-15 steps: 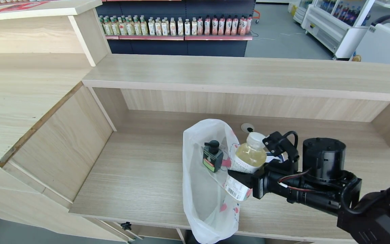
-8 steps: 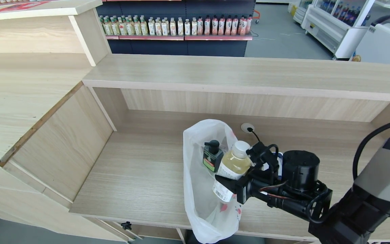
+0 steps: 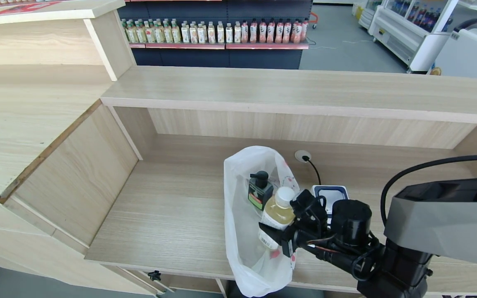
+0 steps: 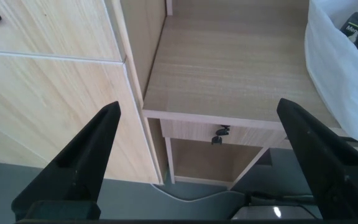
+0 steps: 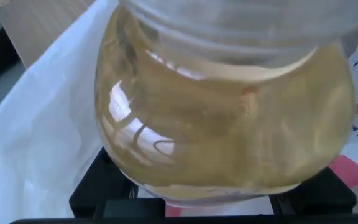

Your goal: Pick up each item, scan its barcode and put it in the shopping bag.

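Head view: our right gripper (image 3: 279,236) is clamped on the bottle (image 3: 279,209), which sits tilted in the bag (image 3: 238,240) mouth beside a pump bottle (image 3: 259,191). We judge bagging is in hand. Next, lower and let go. Our left gripper (image 4: 194,158) hangs wide and empty by the desk (image 4: 229,68) edge.

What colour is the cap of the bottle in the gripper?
White cap on the bottle; the head view shows it best.

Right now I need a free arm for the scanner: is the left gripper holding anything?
No, the left gripper is open with nothing in it, hanging off the front edge of the counter.
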